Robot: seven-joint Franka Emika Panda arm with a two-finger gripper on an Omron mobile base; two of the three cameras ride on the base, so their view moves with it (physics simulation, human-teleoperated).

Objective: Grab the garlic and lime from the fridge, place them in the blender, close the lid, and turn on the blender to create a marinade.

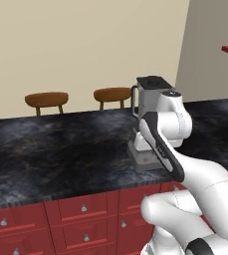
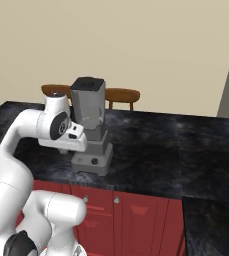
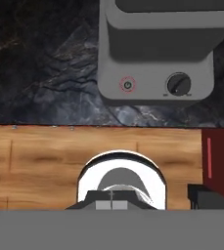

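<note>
**A:** Start closest to you. What is the hand doing?

**B:** Your gripper (image 3: 111,204) sits at the bottom of the hand view with its two dark tips pressed together, clenched on nothing. It hangs over the front edge of the counter, looking down past it at the wooden floor (image 3: 45,161). In the right base view the hand is low, just in front of the blender's base, at the counter's edge.

**A:** And right under the counter edge?

**B:** You have the red cabinet fronts (image 1: 80,214) there, drawers with small round knobs in the left base view and doors in the right one.

**A:** Where is the blender?

**B:** The blender (image 2: 90,130) stands upright on the dark marbled counter (image 1: 51,149), near its front edge, just beyond your hand. In the hand view you look down on its stepped grey base, with the red-ringed button (image 3: 127,85) to the left and the black knob (image 3: 178,84) to the right. The translucent jar rises from the base, its handle showing at the side in the left base view.

**A:** The lid?

**B:** The lid (image 2: 88,83) sits flat on top of the jar, dark and squarish, covering its mouth.

**A:** Anything farther back?

**B:** Two brown wooden stools (image 1: 47,99) stand behind the counter against the beige wall (image 2: 151,45).
</note>
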